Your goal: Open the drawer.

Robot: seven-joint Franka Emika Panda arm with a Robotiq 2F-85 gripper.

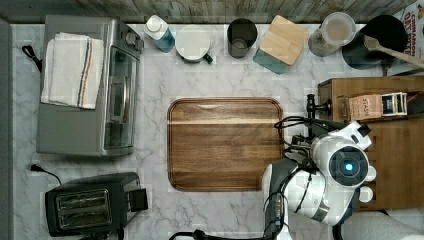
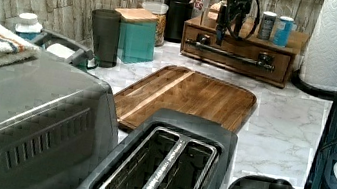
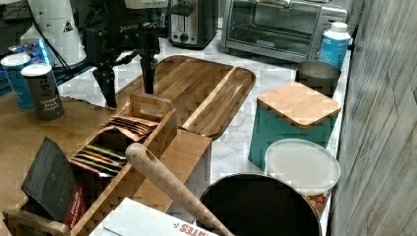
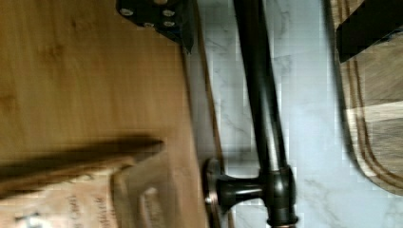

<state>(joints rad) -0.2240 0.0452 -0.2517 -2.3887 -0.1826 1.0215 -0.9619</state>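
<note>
marble table (image 2: 283, 127) carries a cutting board (image 2: 189, 95) at centre. drawer (image 2: 235, 54) sits shut in the cabinet at the far end in the left view, front facing the board, black bar handle (image 2: 230, 54) lying level along it. claw (image 3: 127, 86) open, fingers above the handle.

A wooden cutting board (image 1: 225, 144) lies flat in the middle of the marble counter (image 1: 150, 210). At the top view's left stands a toaster oven (image 1: 85, 85) with a folded towel (image 1: 72, 70) on top, and a black toaster (image 1: 90, 204) below it. A teal box (image 3: 290, 123) with a wooden lid stands near what is perhaps a dark cup (image 1: 242, 37).
</note>
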